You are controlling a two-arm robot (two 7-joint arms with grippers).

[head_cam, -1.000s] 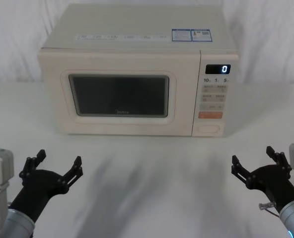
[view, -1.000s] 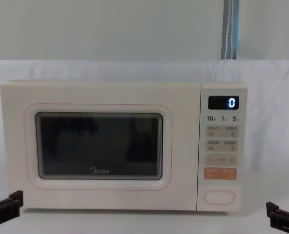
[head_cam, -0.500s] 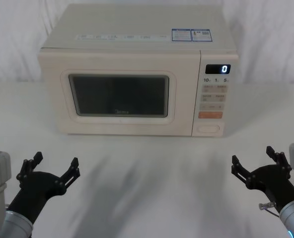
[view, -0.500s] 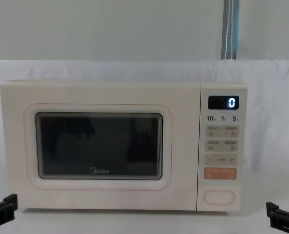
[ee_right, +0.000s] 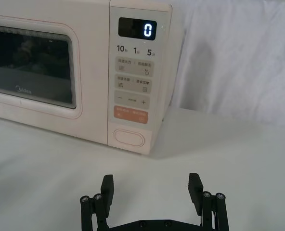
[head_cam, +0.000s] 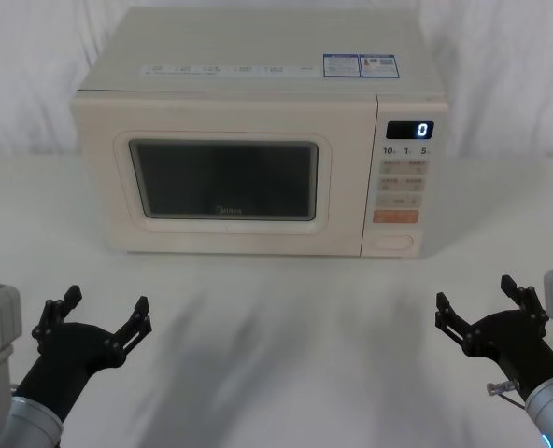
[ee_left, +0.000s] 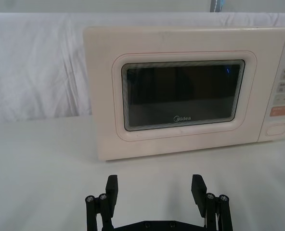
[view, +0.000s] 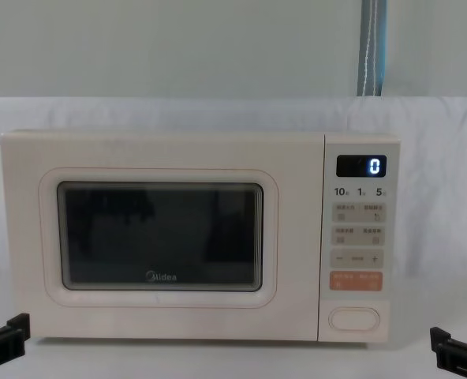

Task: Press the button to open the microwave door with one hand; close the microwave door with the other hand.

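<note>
Head view: microwave door (head_cam: 220,182) shut, button (head_cam: 392,243) unpressed, left claw (head_cam: 94,317) and right claw (head_cam: 482,308) both open, well short; nothing visibly started.

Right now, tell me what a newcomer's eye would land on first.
The cream microwave dominates the middle of the table, its door shut and its display glowing 0 at upper right. Nearer the robot, the left gripper and right gripper hover low at either side, fingers open.
</note>
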